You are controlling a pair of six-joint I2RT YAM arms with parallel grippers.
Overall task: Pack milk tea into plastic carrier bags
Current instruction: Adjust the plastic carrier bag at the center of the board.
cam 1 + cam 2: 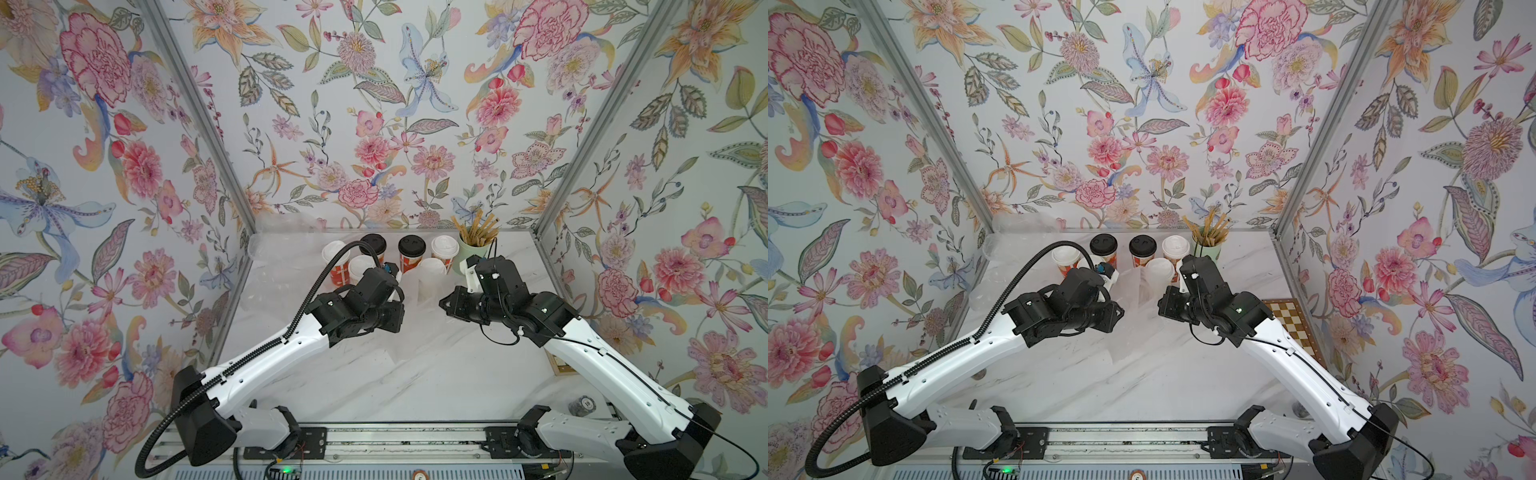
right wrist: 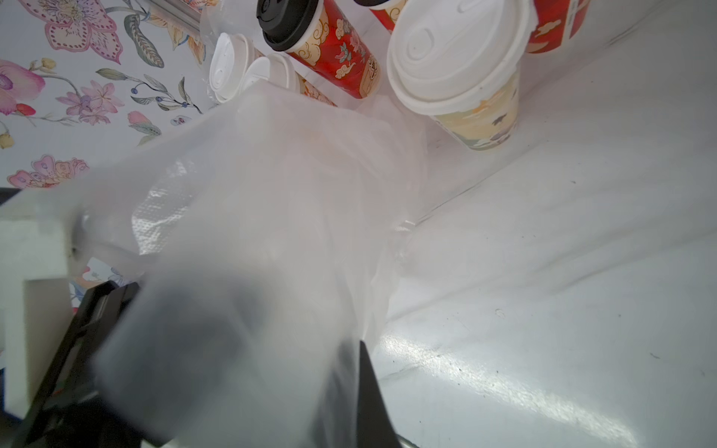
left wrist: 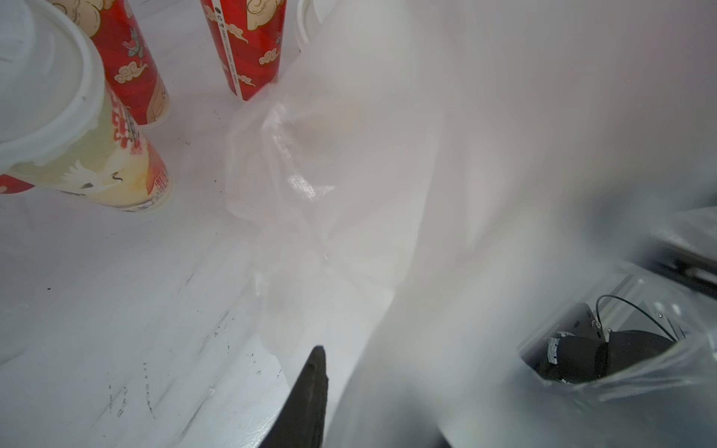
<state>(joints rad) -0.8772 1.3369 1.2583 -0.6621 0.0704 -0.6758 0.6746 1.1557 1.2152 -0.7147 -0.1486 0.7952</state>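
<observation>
Several milk tea cups stand in a cluster at the back of the table: red printed ones with black lids (image 1: pixel 372 243) (image 1: pixel 411 247) and white lids (image 1: pixel 334 253) (image 1: pixel 444 248), plus white-lidded ones in front (image 1: pixel 360 266) (image 1: pixel 432 268). A thin clear plastic carrier bag (image 1: pixel 419 299) (image 1: pixel 1133 291) stands between the two arms in front of the cups. My right gripper (image 1: pixel 442 303) is shut on its film; one dark finger (image 2: pixel 366 384) shows beside the bag (image 2: pixel 271 186). My left gripper (image 1: pixel 397 282) is at the bag's other side. One finger (image 3: pixel 310 391) shows and film (image 3: pixel 349 174) hides the other.
A mint-green cup of brown straws (image 1: pixel 473 249) stands at the back right, close behind my right wrist. More clear bags (image 1: pixel 286 249) lie at the back left. A chessboard (image 1: pixel 1293 324) lies by the right wall and a small dark object (image 1: pixel 582 405) near the front right.
</observation>
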